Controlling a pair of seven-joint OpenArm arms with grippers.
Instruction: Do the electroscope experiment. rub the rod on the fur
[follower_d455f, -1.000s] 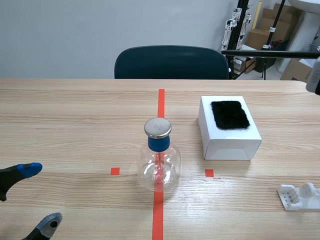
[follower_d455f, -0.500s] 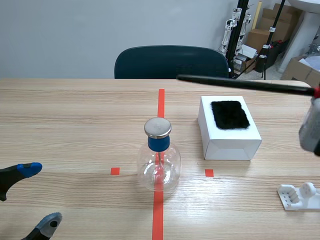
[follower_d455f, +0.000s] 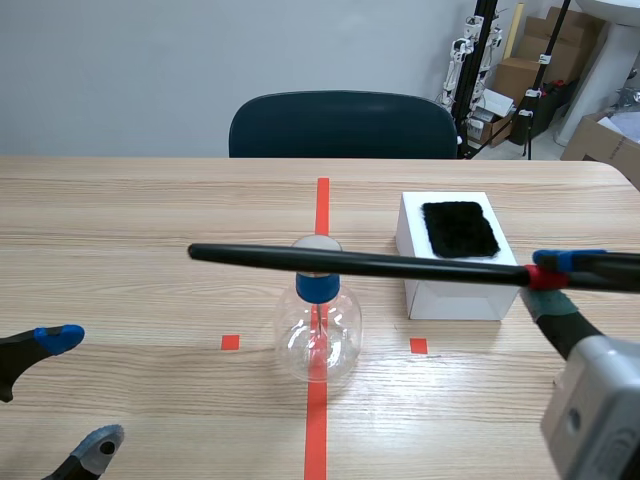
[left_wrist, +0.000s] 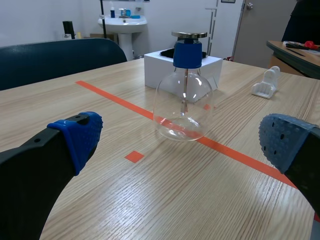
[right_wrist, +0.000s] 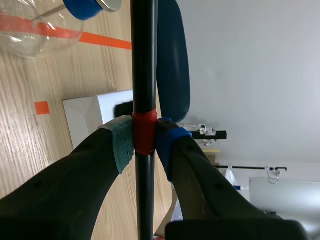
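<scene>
Two end effectors are in view, and only one of them has work. The right end effector (right_wrist: 145, 142) is closed on the black rod (follower_d455f: 360, 265), with both pads clamped on the red band near one end of it. The long free part of the rod is in the air, almost level, and crosses in front of the blue neck of the electroscope flask (follower_d455f: 318, 335). The left end effector (follower_d455f: 80, 392) is low over the tabletop (follower_d455f: 150, 220), with its fingers wide apart and nothing between them. The black fur (follower_d455f: 459, 229) lies flat on top of the white box (follower_d455f: 460, 290), just beside the flask.

The rod is not on the fur yet, as I judge it. To do the step well, the free length should come over the fur, go down until it presses lightly, and then slide along its own axis several times. The pressure should be light, because the box may slide. The rod should also stay away from the metal cap (left_wrist: 189, 34) until the rubbing is finished.
</scene>
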